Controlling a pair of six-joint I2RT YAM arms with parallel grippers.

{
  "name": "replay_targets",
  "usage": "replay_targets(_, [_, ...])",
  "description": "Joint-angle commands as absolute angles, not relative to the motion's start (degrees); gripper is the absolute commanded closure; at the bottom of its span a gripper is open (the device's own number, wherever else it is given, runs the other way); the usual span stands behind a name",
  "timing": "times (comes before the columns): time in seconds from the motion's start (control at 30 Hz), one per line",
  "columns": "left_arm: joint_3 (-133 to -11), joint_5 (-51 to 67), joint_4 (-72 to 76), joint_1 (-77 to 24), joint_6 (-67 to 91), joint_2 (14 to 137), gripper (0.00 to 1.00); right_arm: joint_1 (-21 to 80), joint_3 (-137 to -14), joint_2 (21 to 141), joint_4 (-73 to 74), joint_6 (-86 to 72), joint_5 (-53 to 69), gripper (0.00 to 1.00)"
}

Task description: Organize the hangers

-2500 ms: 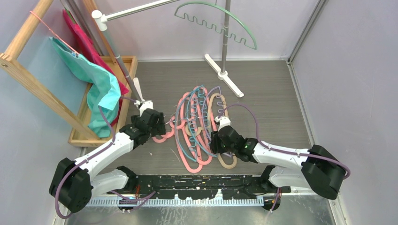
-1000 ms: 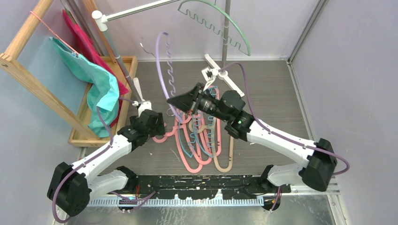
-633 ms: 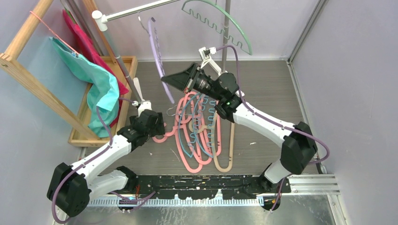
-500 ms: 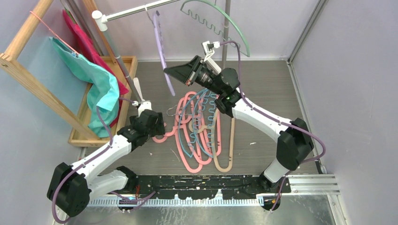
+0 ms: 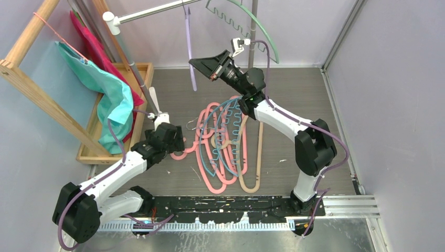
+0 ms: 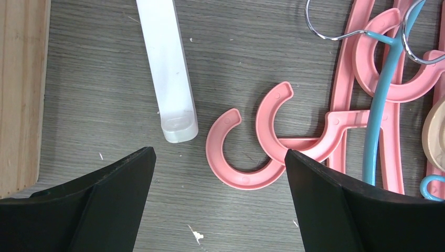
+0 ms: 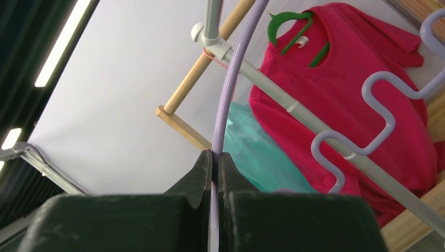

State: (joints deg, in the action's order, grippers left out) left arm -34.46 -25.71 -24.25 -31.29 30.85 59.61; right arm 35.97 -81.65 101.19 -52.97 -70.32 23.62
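The right pincer [image 7: 215,154] is clamping shut on the lavender hanger [image 5: 188,37], which is hanging nearly upright, its top end reaching the grey rail [image 5: 152,11]. The left pincer [image 6: 219,155] is gaping wide, holding nothing, and hovering over a pink hook [image 6: 246,176]. Most other hangers [image 5: 225,149] are lying piled on the worktop [image 5: 294,105], long axes pointing away from the arms.

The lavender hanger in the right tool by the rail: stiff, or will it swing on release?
Likely light and slightly springy: the lavender hanger is a thin bar, pinched by the right tool. Hung from the rail by one narrow hook, it would probably swing. Smooth plastic may slip in the pinch.
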Motion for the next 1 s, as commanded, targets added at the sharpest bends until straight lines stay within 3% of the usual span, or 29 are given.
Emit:
replay_targets(0.0, [-35.5,-26.7,-22.8,-31.5,31.1,58.4,0.02,33.9,-80.3,100.4,-62.9,-75.4,21.5,0.99])
replay_targets(0.47, [-35.3,-26.7,-22.4,-31.5,31.3,59.6,0.02,26.6,-75.0,96.9,-62.7,-76.3,21.5,0.99])
replay_targets(0.5, [-35.3,-26.8,-22.4,-31.5,31.3,59.5,0.02,26.2,-75.1,97.1,-62.7,-76.8,22.1,0.95])
replay_targets(0.63, [-35.3,-26.8,-22.5,-31.5,31.3,59.6,0.02,25.6,-74.5,96.8,-63.2,-76.8,24.0,0.61])
replay_targets(0.9, [-35.3,-26.7,-22.3,-31.5,31.4,60.4,0.02,25.7,-64.3,82.5,-49.4,-60.9,16.7,0.23])
replay_targets(0.97, [-35.2,-26.5,-22.0,-31.5,31.4,60.8,0.02,25.6,-61.0,78.2,-44.8,-55.1,14.3,0.18])
